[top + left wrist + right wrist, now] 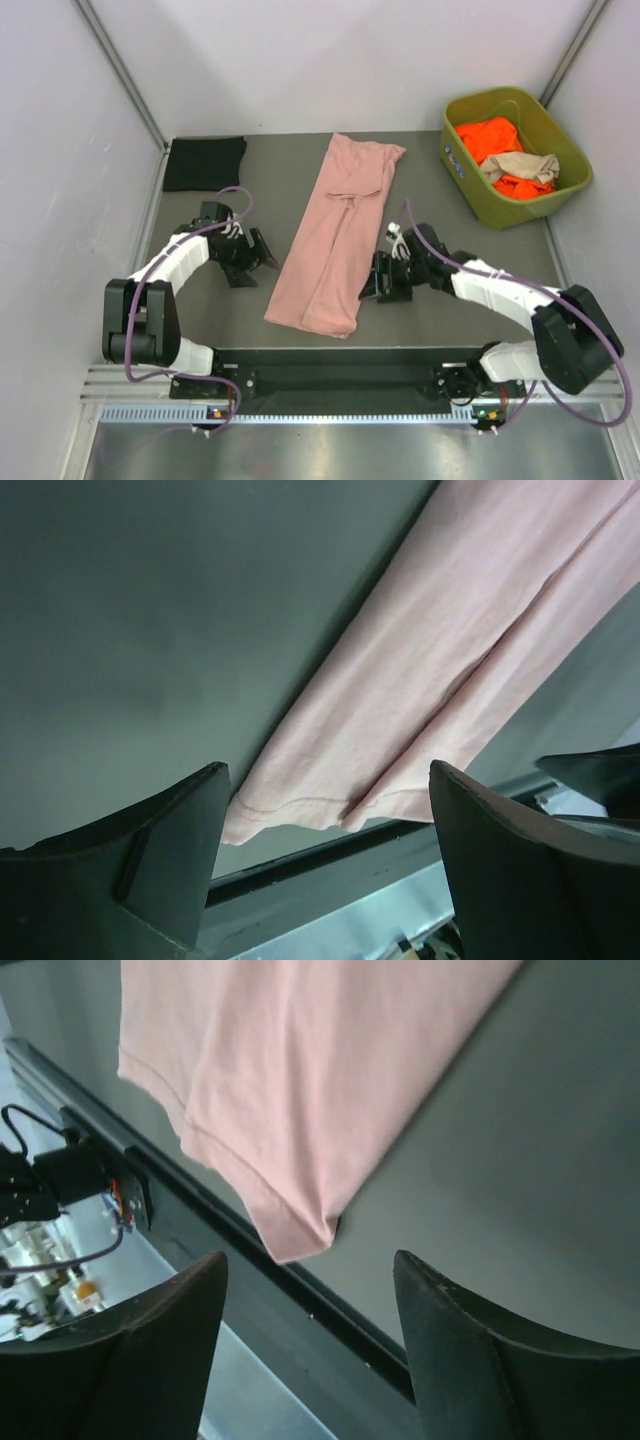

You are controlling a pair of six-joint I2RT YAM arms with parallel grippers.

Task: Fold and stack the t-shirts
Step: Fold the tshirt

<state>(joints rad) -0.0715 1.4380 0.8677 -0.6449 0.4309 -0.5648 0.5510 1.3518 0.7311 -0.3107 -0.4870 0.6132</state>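
2 hands hover low over the grey tabletop (280,165), one on each side of the dusty pink t-shirt (335,235). The left hand (260,256) is spread wide and holds nothing, and so is the right hand (376,286). The pink t-shirt lies flat in the middle of the tabletop, folded into 1 long narrow strip that runs from the far side toward the near edge and slants left at its near end. The left hand is just beside the strip's left edge and the right hand just beside its right edge. Each wrist view shows the shirt's hem beyond the parted fingers, with no cloth pinched. 1 black t-shirt (203,163) lies folded at the far left corner, well apart from the pink one. At the far right, an olive-green bin (500,213) holds a crumpled orange t-shirt (487,137) with a tan t-shirt (520,165) on top of it.
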